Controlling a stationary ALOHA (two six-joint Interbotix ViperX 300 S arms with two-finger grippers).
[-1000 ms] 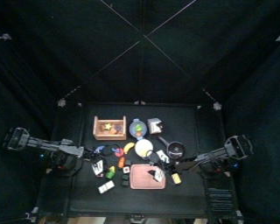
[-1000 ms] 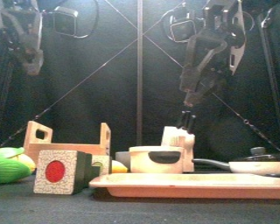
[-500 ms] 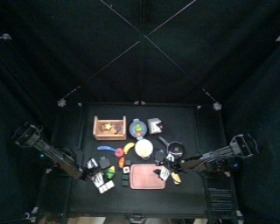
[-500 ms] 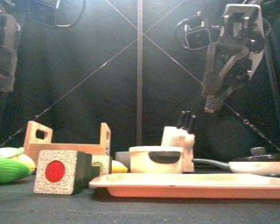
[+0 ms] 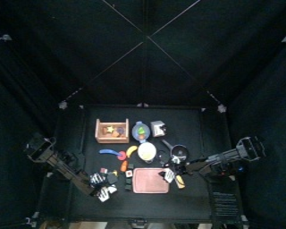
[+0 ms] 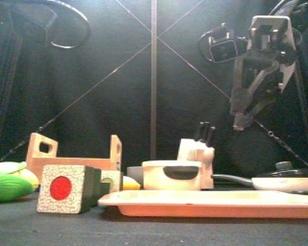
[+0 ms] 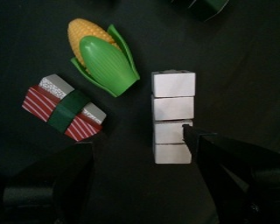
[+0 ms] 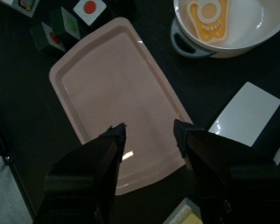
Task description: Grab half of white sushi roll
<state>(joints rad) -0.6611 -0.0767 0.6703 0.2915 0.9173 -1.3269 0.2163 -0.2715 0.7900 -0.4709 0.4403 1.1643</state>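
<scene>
Approach step: my left fingers (image 7: 241, 171) are spread wide, hovering over 1 small white sushi-roll half (image 7: 171, 153) on the black counter (image 7: 224, 52), near green-husked corn (image 7: 101, 57). Next: drop, centre, pinch. Right fingers (image 8: 90, 175) apart, idle above the pink tray (image 8: 108, 87).

One corn cob (image 7: 101, 57) with green husk lies on the tabletop (image 7: 224, 52). One red-striped sushi piece (image 7: 63, 108) with a dark band lies near it. One row of four grey-white blocks (image 7: 173, 117) sits beside them. There is one pink tray (image 8: 119, 101), one white bowl (image 8: 230, 26), one white card (image 8: 247, 108), and one wooden crate (image 6: 74, 159).
</scene>
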